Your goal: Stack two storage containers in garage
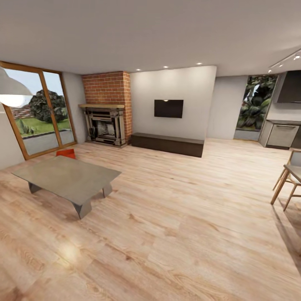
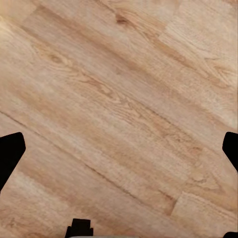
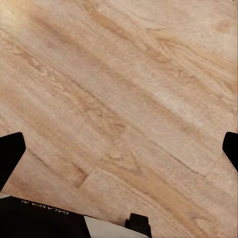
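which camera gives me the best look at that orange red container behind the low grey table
The head view. There a corner of the storage container pokes up on the wood floor just behind the low grey table, which hides the rest of it. Both wrist views look down at floor planks between open pincer fingertips, so they add nothing about the container.

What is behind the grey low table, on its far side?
Behind the low table, part of an orange-red container shows on the wood floor. The table hides its lower part.

Bright, even daylight enters through the glass doors (image 1: 39, 110), joined by recessed ceiling spots (image 1: 166, 67). The plank floor (image 1: 167, 234) carries a soft glare patch, and the wide-angle edges bend.
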